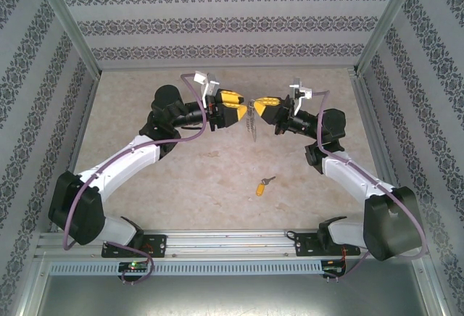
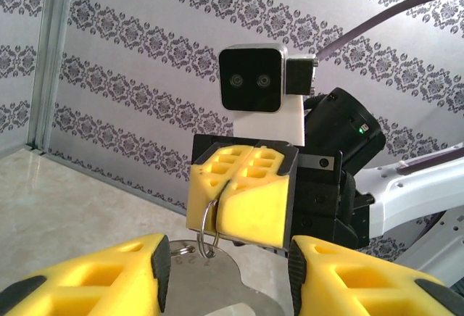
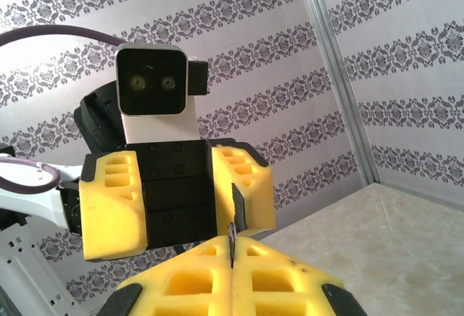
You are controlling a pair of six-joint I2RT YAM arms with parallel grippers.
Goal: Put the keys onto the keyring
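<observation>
Top external view, room: grey-and-white patterned wall panels [image 1: 232, 26] close the far, left and right sides, with aluminium posts at the corners.
Counter: the beige, stone-look counter [image 1: 167, 178] is flat and pale, so small metal parts stand out on it.
Left claw: the yellow-fingered left claw [image 1: 233, 109] is raised over the far middle and points right. In the left wrist view its fingers [image 2: 94, 287] stand partway open either side of a flat silvery piece. I cannot tell whether they pinch it.
Right claw: the yellow-fingered right claw [image 1: 262, 104] faces the left one almost tip to tip. It is closed tight, with a thin wire loop coming out of the seam between its fingers.
Keyring: the dark grey metal keyring with silvery links [image 1: 254, 122] hangs between the two claws, off the counter, held by the right claw.
Key: the small key with a yellow-orange plastic head and short silver blade [image 1: 265, 185] lies flat on the counter, not yet on the ring.
Direction from the claws: the key is nearward and lower, well apart from both, just right of the middle.
Key axis: slanted, with the head near-left and the blade far-right.
Nearer arm: the right one, by my judgement. Its claw is busy with the ring, so the pick-up likely falls to the left claw.
</observation>
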